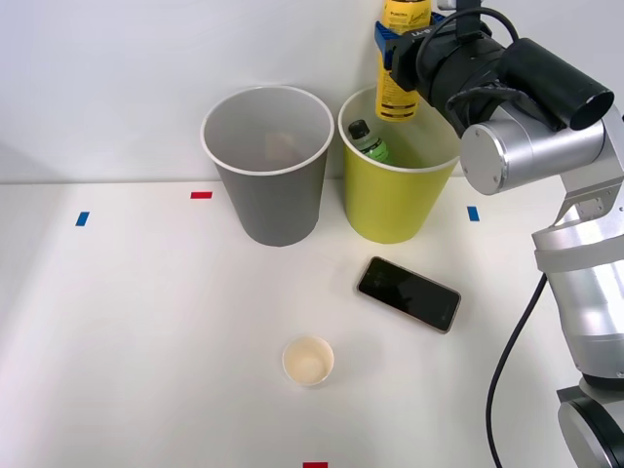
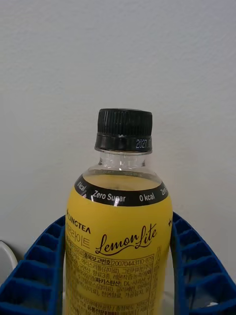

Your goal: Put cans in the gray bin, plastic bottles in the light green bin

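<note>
At upper right, the right hand (image 1: 398,44) grasps the yellow Lemon Lite bottle (image 1: 402,68) upright above the light green bin (image 1: 395,200), poised for dropping.

Yellow bottle (image 2: 118,236): clear glossy plastic, printed smooth label, ridged black plastic cap. Jaws: blue ribbed plastic, matt. Light green bin (image 1: 395,200) and gray bin (image 1: 273,200): smooth matt plastic. Cup (image 1: 308,362): paper. Phone (image 1: 409,293): glossy screen. Bench (image 1: 146,331): smooth matt white.
</note>
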`<state>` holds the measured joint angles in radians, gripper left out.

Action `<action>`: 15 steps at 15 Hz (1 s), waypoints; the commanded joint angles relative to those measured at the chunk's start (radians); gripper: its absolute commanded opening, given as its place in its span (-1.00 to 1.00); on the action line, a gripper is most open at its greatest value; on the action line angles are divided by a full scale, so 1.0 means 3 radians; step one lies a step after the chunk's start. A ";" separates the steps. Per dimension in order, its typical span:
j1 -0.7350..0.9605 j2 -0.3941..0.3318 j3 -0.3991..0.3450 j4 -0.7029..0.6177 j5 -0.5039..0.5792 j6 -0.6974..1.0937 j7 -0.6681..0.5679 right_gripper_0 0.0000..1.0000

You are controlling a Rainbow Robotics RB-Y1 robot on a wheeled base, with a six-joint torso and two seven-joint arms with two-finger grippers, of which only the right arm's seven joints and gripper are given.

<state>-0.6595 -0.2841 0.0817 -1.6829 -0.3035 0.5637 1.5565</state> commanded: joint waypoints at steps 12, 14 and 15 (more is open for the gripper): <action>0.1667 -0.0009 0.0137 -0.1661 -0.0088 -0.0345 -0.0060 1.00; 0.2147 -0.0009 0.0188 -0.2004 -0.0083 -0.0427 -0.0065 1.00; 0.2403 -0.0055 0.0224 -0.2137 -0.0088 -0.0539 -0.0070 1.00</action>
<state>-0.0291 -0.2880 0.1323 -2.2603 -0.3290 0.4421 1.5377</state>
